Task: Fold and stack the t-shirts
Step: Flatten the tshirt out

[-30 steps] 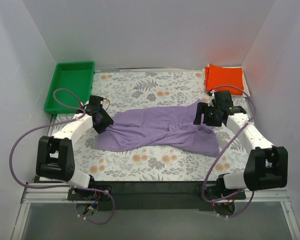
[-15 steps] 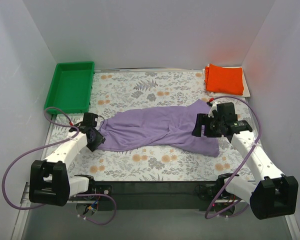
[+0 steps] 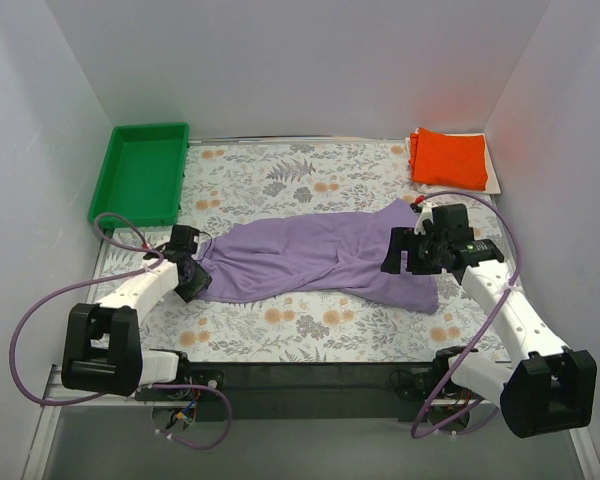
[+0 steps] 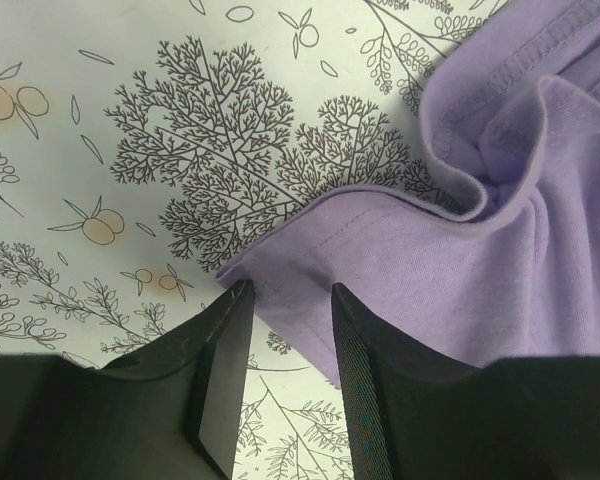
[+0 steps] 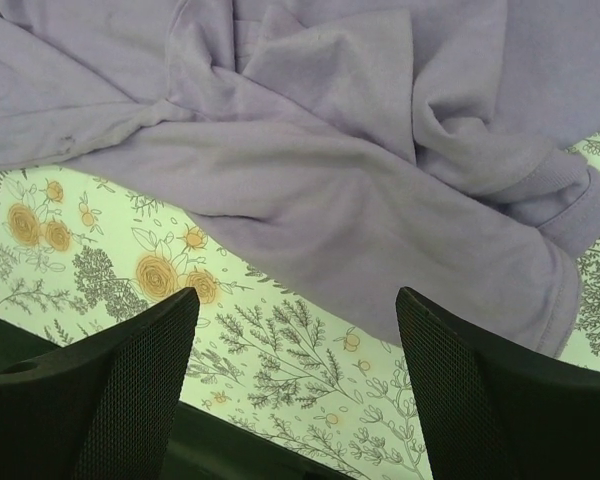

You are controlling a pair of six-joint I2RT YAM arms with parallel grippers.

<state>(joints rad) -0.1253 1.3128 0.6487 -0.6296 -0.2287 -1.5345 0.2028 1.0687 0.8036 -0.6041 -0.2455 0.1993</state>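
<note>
The lavender t-shirt [image 3: 310,262] lies rumpled across the middle of the desk [image 3: 280,175], stretched from near the left edge toward the right. The left claw [image 4: 290,295] is low at the shirt's left corner, its jaws apart with the hemmed corner between them, not pinched. The right claw [image 5: 298,300] hangs over the bunched right end, jaws wide apart and holding nothing. The folded orange t-shirt [image 3: 450,158] sits in the far right corner on a whitish one [image 3: 494,172].

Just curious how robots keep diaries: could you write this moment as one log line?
purple shirt: crumpled, unfolded | left gripper: open, astride its corner | right gripper: open above it | orange shirt: folded, far right
</note>
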